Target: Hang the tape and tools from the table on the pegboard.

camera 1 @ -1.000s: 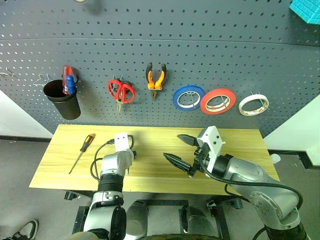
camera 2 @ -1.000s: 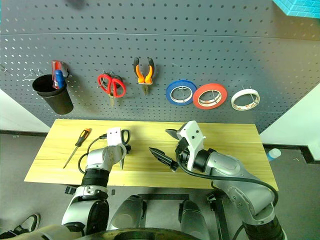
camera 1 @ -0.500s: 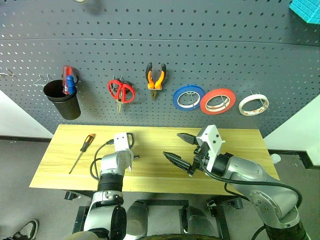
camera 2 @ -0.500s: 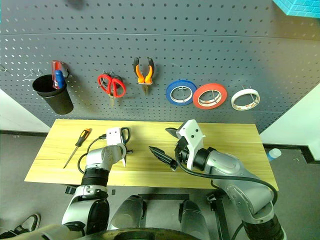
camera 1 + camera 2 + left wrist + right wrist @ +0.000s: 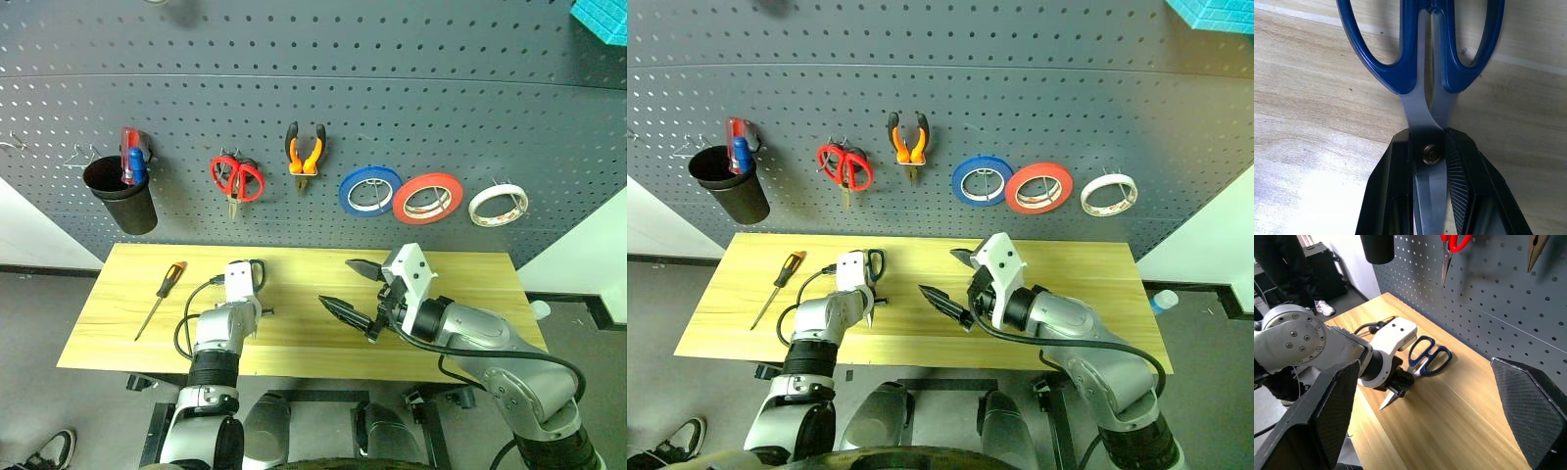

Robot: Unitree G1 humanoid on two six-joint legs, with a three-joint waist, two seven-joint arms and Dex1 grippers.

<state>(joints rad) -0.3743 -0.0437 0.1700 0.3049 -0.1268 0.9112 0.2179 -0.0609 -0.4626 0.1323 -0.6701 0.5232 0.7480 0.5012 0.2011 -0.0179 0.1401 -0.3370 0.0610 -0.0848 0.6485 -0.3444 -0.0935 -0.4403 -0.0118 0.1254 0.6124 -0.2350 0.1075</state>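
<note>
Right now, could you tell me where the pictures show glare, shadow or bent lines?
Left wrist view: a pale glare patch on the table beside the left gripper, shut on the blue-handled scissors. Right wrist view: the scissors' blade tip is bright against the shaded wood near the edge. Left eye view: the pegboard's rows of holes bow in curves, and soft shadows fall beneath the hanging red tape.

Screwdriver [image 5: 161, 298] lay on the table [image 5: 118, 333] at its left end, scissors [image 5: 1429, 355] right of it – pliers [image 5: 305, 155] and tape [image 5: 427, 199] hung on the pegboard [image 5: 411, 98] behind.
</note>
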